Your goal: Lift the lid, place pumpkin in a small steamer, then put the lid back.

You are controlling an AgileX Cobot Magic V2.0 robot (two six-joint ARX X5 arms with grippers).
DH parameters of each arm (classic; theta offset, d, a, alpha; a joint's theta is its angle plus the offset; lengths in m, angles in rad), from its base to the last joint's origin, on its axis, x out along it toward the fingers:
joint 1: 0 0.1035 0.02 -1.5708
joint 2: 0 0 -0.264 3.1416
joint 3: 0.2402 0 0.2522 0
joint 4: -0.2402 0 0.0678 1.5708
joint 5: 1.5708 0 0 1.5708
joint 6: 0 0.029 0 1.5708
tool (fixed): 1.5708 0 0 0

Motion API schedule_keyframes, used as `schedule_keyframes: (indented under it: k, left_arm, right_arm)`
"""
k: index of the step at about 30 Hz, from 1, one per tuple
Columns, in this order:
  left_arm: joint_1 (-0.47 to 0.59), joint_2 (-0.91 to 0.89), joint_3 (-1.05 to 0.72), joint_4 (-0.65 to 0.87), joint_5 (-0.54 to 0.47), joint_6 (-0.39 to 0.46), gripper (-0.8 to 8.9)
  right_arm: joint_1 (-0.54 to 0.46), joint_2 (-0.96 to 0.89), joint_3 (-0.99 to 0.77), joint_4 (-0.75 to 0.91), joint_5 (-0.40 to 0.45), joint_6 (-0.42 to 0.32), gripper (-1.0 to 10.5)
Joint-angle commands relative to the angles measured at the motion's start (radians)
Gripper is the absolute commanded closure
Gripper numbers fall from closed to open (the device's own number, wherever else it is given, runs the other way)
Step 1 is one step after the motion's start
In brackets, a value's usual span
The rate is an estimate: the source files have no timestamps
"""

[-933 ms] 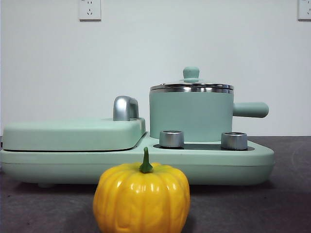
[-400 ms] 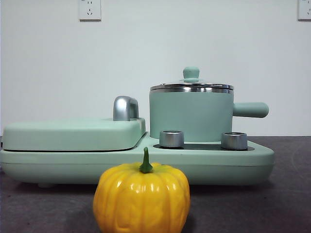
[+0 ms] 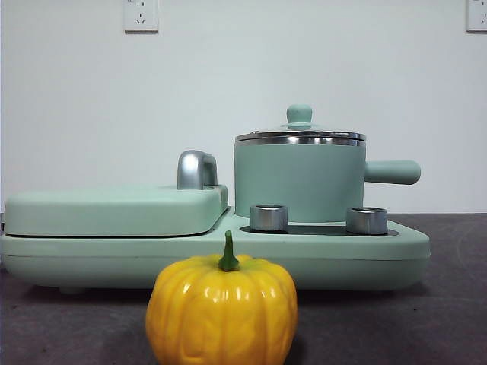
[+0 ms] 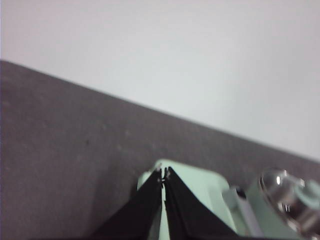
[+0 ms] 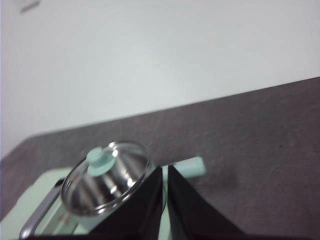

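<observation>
The glossy yellow-orange pumpkin with a green stem sits on the dark table at the front. Behind it the mint-green small steamer stands on the cooker unit, its side handle pointing right. The glass lid with its mint knob rests on the steamer; the right wrist view shows the lid from above. My right gripper is shut and empty, above and apart from the lid. My left gripper is shut and empty, over a corner of the cooker. Neither arm shows in the front view.
The wide mint-green cooker base carries a flat griddle cover on the left with a chrome handle. Two steel knobs stand in front of the steamer. White wall with sockets stands behind.
</observation>
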Motion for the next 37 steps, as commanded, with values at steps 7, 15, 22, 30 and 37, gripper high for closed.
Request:
schedule_keyframes:
  k: [7,15,22,30,37]
  left_arm:
    - [-0.004,0.181,0.083,-0.045,0.177,0.171,8.04]
    - [-0.057,0.317,0.142,-0.076,0.204,0.360,8.04]
    - [-0.115,0.439,0.222,-0.164,0.203,0.558,8.05]
    - [-0.171,0.507,0.279,-0.192,0.203,0.692,8.06]
    - [-0.185,0.505,0.285,-0.163,0.203,0.687,6.50]
  right_arm:
    - [0.005,0.204,0.123,-0.091,-0.078,-0.267,9.3]
    - [0.057,0.326,0.192,-0.151,-0.077,-0.444,9.3]
    - [0.126,0.388,0.197,-0.185,-0.072,-0.582,9.3]
    - [0.188,0.399,0.197,-0.209,-0.066,-0.674,9.1]
    - [0.196,0.399,0.198,-0.206,-0.066,-0.646,6.1]
